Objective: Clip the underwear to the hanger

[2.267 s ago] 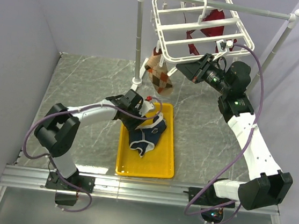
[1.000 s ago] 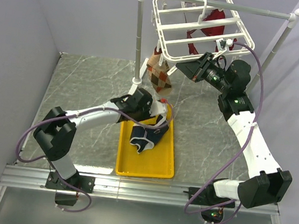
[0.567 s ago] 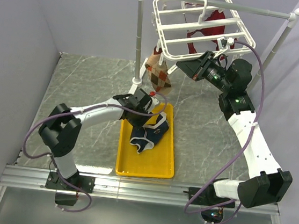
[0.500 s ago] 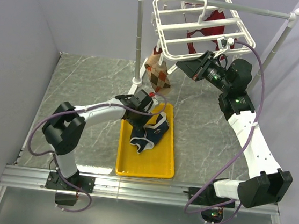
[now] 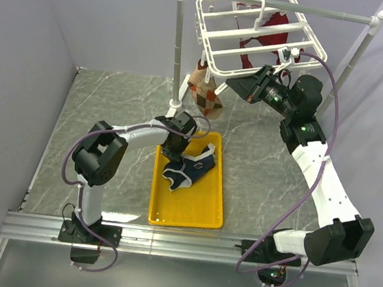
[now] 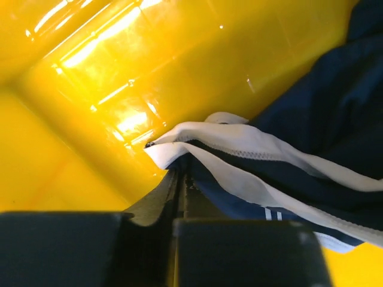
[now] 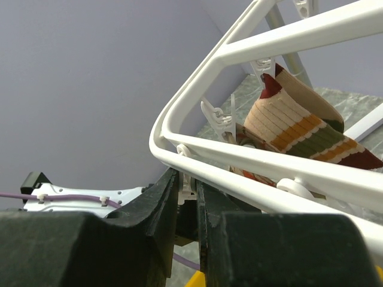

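Left wrist view: my left gripper (image 6: 179,172) pinches shut on the white trim of the soft navy underwear (image 6: 323,131) inside the glossy yellow tray (image 6: 90,89). My right gripper (image 7: 187,179) clamps a plastic clip (image 7: 187,189) under the rounded bar of the hanger (image 7: 269,162).

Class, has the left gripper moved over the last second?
Yes: the left gripper moved down a little, lower into the tray.

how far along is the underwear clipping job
Early. Done: the left gripper is shut on the white trim of the underwear. In hand: the garment lies in the yellow tray, and the right gripper is shut on a clip under the hanger. Left: lifting it up and clipping it on.
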You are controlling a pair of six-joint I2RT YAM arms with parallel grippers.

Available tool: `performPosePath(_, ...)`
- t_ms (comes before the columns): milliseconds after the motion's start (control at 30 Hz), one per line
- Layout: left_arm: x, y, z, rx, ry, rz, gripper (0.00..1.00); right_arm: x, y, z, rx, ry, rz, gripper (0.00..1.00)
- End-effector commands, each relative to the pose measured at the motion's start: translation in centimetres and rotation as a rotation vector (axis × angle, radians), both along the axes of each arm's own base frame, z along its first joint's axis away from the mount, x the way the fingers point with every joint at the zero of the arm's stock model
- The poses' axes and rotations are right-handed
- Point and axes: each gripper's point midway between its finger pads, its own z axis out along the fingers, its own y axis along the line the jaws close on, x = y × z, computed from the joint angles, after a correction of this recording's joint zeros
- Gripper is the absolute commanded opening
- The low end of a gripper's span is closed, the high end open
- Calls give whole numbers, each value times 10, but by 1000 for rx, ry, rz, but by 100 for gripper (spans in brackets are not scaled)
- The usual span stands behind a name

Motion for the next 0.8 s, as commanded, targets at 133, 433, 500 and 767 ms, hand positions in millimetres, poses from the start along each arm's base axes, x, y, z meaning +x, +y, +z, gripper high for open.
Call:
performPosePath(133,15,10,54,-39,-228,-12,0,-1,-5,28,19,-74,-13,0)
performPosePath(433,9,5,127,-101,-625,-195,0,-1,-5,25,26,-67,-18,0)
performPosePath(500,7,9,127,-66,-695,-262,0,-2,-5,25,27,-69,-15,0)
performPosePath(767,10,-1,223,-160,-1166,-350,0,-5,-1,23,83,-22,15,0)
